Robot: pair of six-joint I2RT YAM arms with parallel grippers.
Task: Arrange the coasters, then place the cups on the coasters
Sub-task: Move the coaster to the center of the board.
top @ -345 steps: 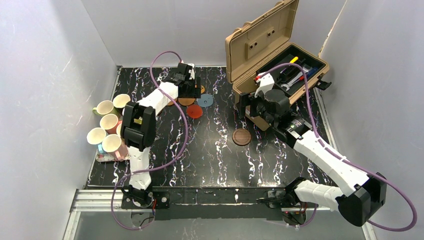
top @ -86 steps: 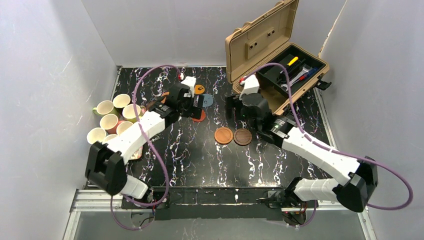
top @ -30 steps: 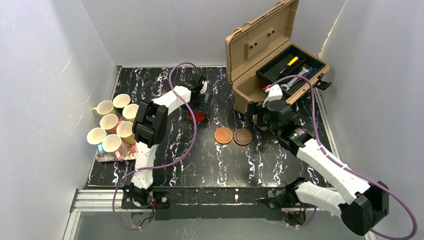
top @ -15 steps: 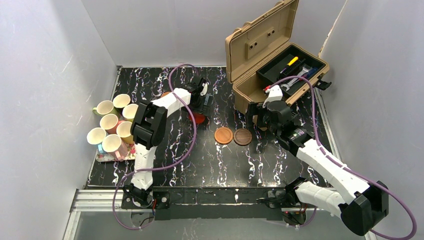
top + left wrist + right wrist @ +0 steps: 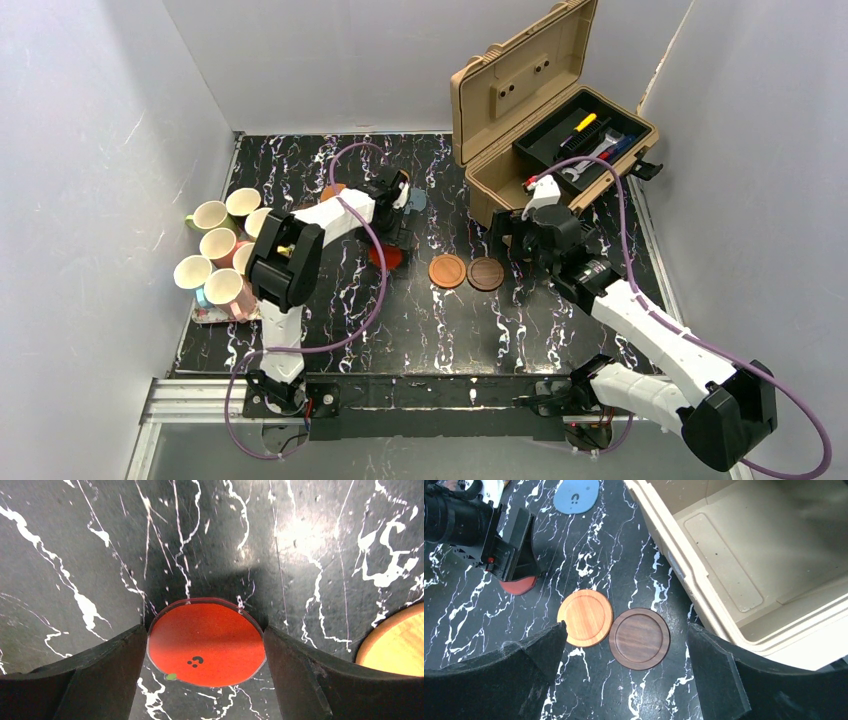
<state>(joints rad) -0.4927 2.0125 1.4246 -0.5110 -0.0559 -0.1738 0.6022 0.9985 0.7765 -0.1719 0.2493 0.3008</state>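
On the marble table [image 5: 420, 310], red coaster [image 5: 206, 642] flat between left hand [image 5: 206, 655] fingers, grasp unclear, right hand [image 5: 624, 680] released.

Plain pale grey walls [image 5: 90, 140] enclose a black, white-veined marble-patterned table [image 5: 440, 320] on three sides.

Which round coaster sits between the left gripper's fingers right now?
The red round coaster with a small dark mark; the orange-brown and dark wooden ones lie apart.

We find even, bright overhead light; a glare patch on the glossy black marbled tabletop [image 5: 305, 535], soft shadows, and blurred dark end effector fingers [image 5: 95, 680] close up.
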